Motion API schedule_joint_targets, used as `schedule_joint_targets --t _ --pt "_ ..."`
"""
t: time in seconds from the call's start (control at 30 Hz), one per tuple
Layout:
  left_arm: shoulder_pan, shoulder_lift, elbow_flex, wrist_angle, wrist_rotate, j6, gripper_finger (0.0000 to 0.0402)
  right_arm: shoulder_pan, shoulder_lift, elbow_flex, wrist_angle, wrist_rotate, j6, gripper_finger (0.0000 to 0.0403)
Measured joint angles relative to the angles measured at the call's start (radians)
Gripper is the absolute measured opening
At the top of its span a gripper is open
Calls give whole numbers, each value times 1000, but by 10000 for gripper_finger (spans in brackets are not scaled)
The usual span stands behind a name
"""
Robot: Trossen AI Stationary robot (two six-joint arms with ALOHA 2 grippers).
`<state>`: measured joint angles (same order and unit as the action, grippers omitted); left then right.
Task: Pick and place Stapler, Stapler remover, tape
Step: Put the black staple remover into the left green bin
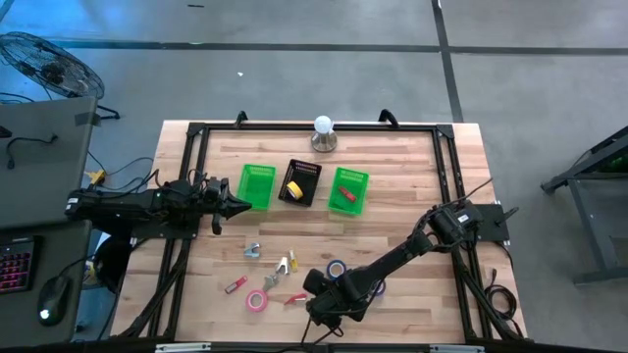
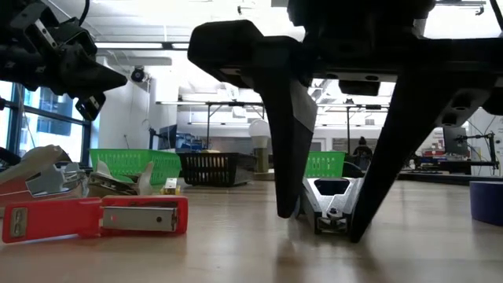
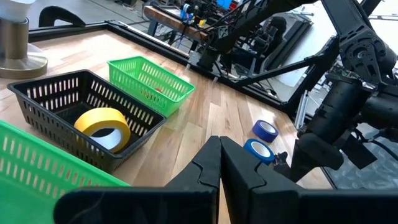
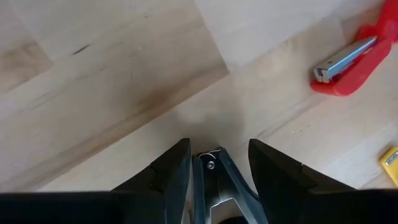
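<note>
**A:** Pale wood planks make up your worktop (image 1: 412,196), with a black frame round it. Where's your right gripper (image 4: 217,163)?

**B:** Down at the near edge, a little left of centre. Its fingers (image 2: 287,118) stand apart, one on each side of a small metal staple remover with two jaws joined at a pivot. The low view shows both tips at the wood, and the staple remover lies between them. You can't tell whether the pads touch its sides.

**A:** Which way does it point?

**B:** Its long axis runs along the fingers, near to far in the low view.

**A:** And your left gripper (image 1: 238,204)?

**B:** It hangs above the left of the worktop, fingers pressed together and holding nothing, just beside the left green basket (image 1: 257,185).

**A:** What sits in the baskets?

**B:** The black slotted basket (image 3: 56,106) in the middle holds a yellow tape roll (image 3: 103,127), tilted against the mesh. The right green basket (image 1: 349,189) holds something red.

**A:** And loose on the wood?

**B:** A red stapler (image 2: 94,217) with a metal plate lies flat on its side, left of the right gripper. Two blue tape rolls (image 3: 265,129) lie flat close to the right arm. A pink tape roll (image 1: 257,300) lies near the front edge, left of the gripper.
</note>
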<state>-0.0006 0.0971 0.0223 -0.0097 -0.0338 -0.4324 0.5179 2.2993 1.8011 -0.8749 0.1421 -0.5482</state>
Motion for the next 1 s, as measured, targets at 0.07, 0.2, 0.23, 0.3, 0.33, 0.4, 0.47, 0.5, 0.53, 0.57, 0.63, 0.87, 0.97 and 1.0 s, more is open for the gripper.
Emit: schedule_joint_targets --t 0.07,0.2,0.23,0.3,0.33,0.4,0.47,0.5,0.53,0.57,0.63,0.87,0.97,1.0 --pt "0 0 0 0 0 0 1 0 0 0 -6 3 3 158" --pt "0 0 0 0 -2 0 1 0 0 0 -18 6 3 158" --pt "0 0 0 0 -2 0 1 0 0 0 -19 6 4 158" --pt "0 0 0 0 -2 0 1 0 0 0 -24 7 13 158" --pt "0 0 0 0 -2 0 1 0 1 -1 -29 8 18 158" --pt "0 0 0 0 -2 0 1 0 1 -1 -40 9 31 158" --pt "0 0 0 0 -2 0 1 -1 1 -1 -51 12 49 159" --pt "0 0 0 0 -2 0 1 -1 1 -2 -56 12 53 159" --pt "0 0 0 0 -2 0 1 -1 1 -2 -62 13 60 159" --pt "0 0 0 0 -2 0 1 -1 1 -2 -66 14 70 159" --pt "0 0 0 0 -2 1 1 0 1 -2 -69 26 78 159" --pt "0 0 0 0 -3 1 1 16 2 -3 -80 70 78 159" --pt "0 0 0 0 -3 1 1 15 2 -3 -84 70 78 158" --pt "0 0 0 0 -3 1 1 14 2 -3 -85 69 78 157"
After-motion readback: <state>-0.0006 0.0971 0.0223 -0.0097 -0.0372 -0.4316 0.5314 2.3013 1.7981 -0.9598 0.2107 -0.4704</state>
